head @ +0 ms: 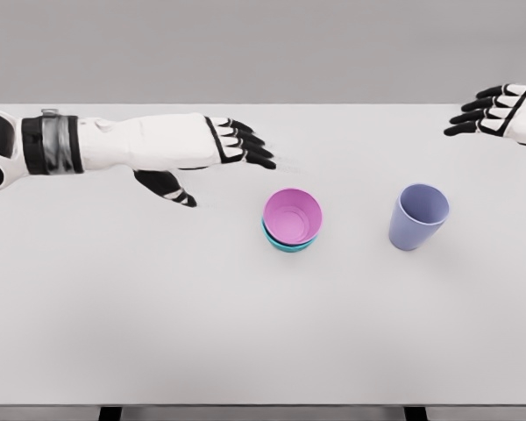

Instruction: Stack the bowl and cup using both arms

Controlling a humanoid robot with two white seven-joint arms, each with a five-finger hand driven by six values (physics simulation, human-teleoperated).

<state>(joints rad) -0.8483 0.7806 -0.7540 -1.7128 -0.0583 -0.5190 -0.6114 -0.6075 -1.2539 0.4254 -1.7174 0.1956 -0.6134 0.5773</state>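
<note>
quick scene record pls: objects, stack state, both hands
surface: white table
stack: pink cup nested in teal bowl, table centre
loose: purple cup, upright, right of stack, apart from it
left hand: open, empty, up-left of stack, touching nothing
right hand: open, empty, far right edge, beyond purple cup

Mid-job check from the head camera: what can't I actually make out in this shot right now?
- Teal bowl: mostly covered by the pink cup nested in it; only a rim sliver shows.
- Right robot hand: its arm is cut off by the right edge.
- Left robot hand: palm side faces away.
- Purple cup: inside bottom hidden by its own wall.
</note>
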